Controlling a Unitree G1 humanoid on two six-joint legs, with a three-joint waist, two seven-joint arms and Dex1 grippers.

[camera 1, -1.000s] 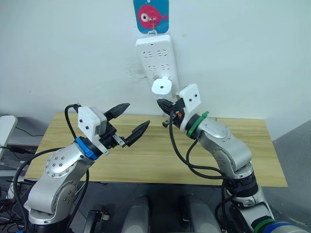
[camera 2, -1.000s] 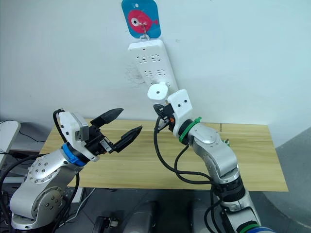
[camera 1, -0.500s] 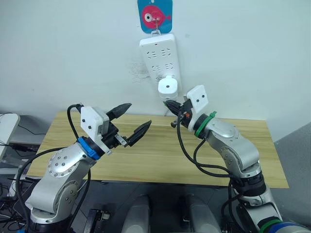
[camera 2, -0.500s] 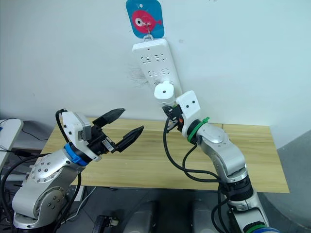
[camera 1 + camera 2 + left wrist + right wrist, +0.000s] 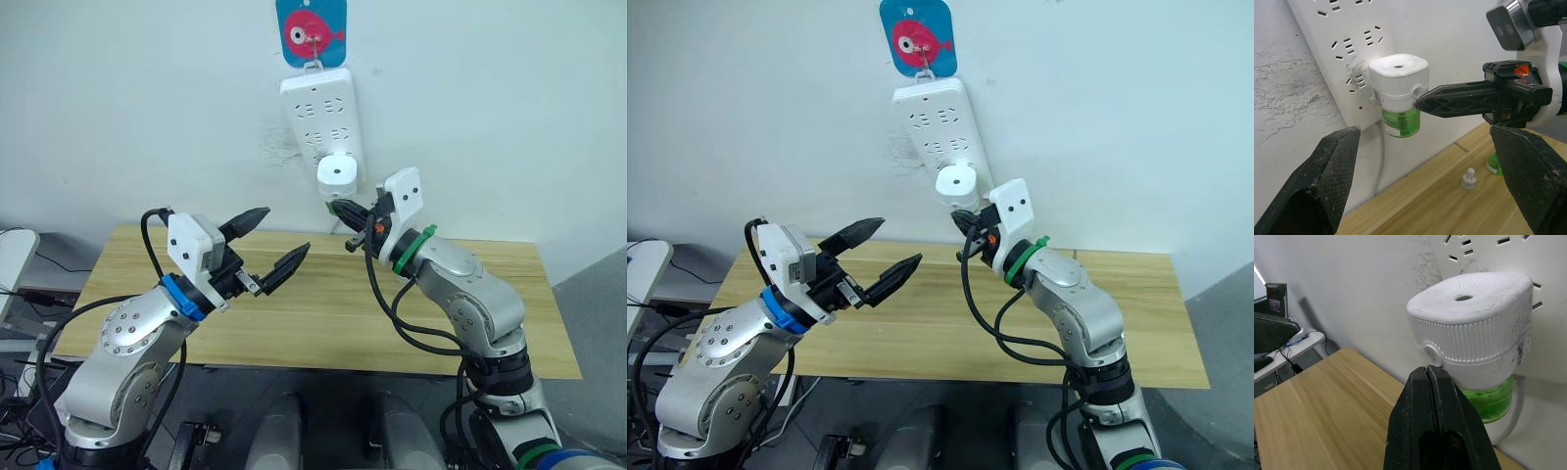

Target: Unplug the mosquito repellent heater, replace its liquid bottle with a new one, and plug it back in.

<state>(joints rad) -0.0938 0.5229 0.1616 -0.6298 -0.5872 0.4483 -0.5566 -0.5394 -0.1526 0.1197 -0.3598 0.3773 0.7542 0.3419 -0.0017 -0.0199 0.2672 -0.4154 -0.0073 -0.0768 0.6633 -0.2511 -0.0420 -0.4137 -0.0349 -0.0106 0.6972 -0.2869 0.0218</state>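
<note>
The mosquito repellent heater (image 5: pixel 336 176) is plugged into the white power strip (image 5: pixel 323 113) on the wall. A green liquid bottle (image 5: pixel 1400 122) hangs under it. My right gripper (image 5: pixel 1418 100) is shut with nothing in it. Its tips meet the heater's side by a small round button (image 5: pixel 1431 352); I cannot tell if they press it. My left gripper (image 5: pixel 281 235) hovers open and empty above the left part of the table, well short of the heater. Its wide-apart fingers (image 5: pixel 1327 171) frame the heater in the left wrist view.
The wooden table (image 5: pixel 323 304) stands against the white wall. A small white cap (image 5: pixel 1467 177) and a green item (image 5: pixel 1493 164) lie on it below the heater. A blue fish sticker with a hook (image 5: pixel 312 29) holds the power strip. A cord (image 5: pixel 1380 161) drops from the strip.
The head views have shifted a little. My right gripper stays shut at the heater's side. My left gripper has edged slightly to the right and remains open.
</note>
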